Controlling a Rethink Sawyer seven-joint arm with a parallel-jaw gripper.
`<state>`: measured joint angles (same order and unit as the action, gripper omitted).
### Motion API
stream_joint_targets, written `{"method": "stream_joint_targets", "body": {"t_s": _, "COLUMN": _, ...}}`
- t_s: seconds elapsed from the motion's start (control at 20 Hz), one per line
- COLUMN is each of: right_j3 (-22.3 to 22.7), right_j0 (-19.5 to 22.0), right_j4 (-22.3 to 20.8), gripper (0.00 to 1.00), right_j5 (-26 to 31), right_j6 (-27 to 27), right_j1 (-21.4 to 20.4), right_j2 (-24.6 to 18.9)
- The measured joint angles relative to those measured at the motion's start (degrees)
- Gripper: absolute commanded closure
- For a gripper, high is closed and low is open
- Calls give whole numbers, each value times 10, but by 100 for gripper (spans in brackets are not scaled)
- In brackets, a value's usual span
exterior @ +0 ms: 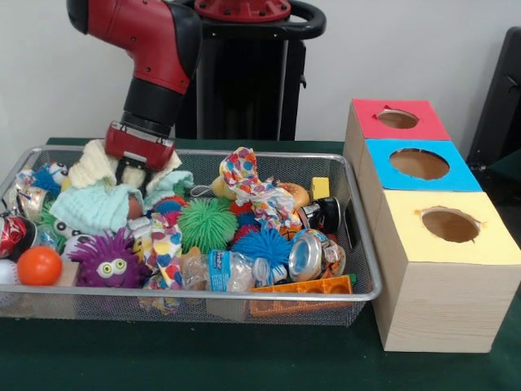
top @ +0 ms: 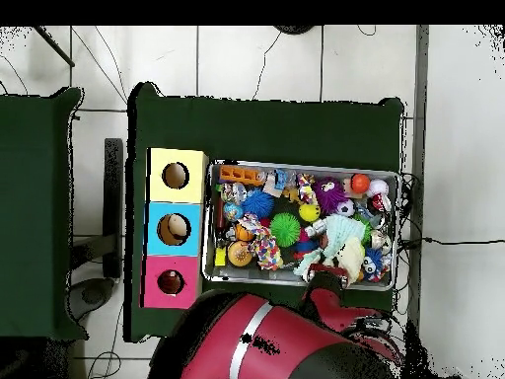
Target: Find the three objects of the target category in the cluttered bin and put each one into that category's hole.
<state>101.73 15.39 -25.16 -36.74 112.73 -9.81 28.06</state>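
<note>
Wire-mesh bin (exterior: pixel 358 244): stood on the green-clothed table (exterior: pixel 244 362), heaped with toys and cloths so that most items lay partly buried; hence the search the task calls for.

Gripper (exterior: pixel 133 175): lowered into the bin's rear corner, at the left of the front view. Its tips were sunk among cream cloth (exterior: pixel 94 165) and mint-green knitted cloth (exterior: pixel 96 208). The fingers were partly open, not clenched shut, but whether they were grasping a cloth could not be told, since the fabric hid their tips. Its placement suggested a reach for one of these soft pieces, probably the cream one that rose around it.

Target category: not stated; if cloths were meant, candidates were the cream cloth, the mint-green knitted cloth and the dotted rag (exterior: pixel 252 189) draped over the middle of the heap. All three were in the bin, none at a hole.

Sorting box (exterior: pixel 431 293): pale wood, set just beside the bin's other end, so a lifted item need only cross the bin. Three lids, each with a round hole: red lid (exterior: pixel 399 119), blue lid (exterior: pixel 419 164), yellow lid (exterior: pixel 450 225).

Other contents:
- green spiky ball (exterior: pixel 207 224) and blue spiky ball (exterior: pixel 262 244), mid-heap
- purple furry toy with eyes (exterior: pixel 110 261) and orange ball (exterior: pixel 38 265), against the front wall
- crushed plastic bottle (exterior: pixel 224 270), lying on its side
- orange block tray (exterior: pixel 305 287), wedged at the front wall
</note>
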Motion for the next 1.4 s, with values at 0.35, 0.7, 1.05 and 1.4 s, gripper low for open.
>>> {"method": "stream_joint_targets", "body": {"t_s": 0.35, "right_j3": -10, "right_j0": 8, "right_j4": -1, "gripper": 100, "right_j5": -8, "right_j6": 0, "right_j1": 7, "right_j2": 8}}
{"method": "stream_joint_targets", "body": {"t_s": 0.7, "right_j3": -4, "right_j0": 32, "right_j4": -39, "gripper": 100, "right_j5": 20, "right_j6": 0, "right_j1": -23, "right_j2": -21}}
{"method": "stream_joint_targets", "body": {"t_s": 1.05, "right_j3": 58, "right_j0": 138, "right_j4": -44, "gripper": 100, "right_j5": 250, "right_j6": 0, "right_j1": -168, "right_j2": -161}}
{"method": "stream_joint_targets", "body": {"t_s": 1.4, "right_j3": 118, "right_j0": 183, "right_j4": 3, "gripper": 100, "right_j5": 408, "right_j6": 0, "right_j1": -264, "right_j2": -242}}
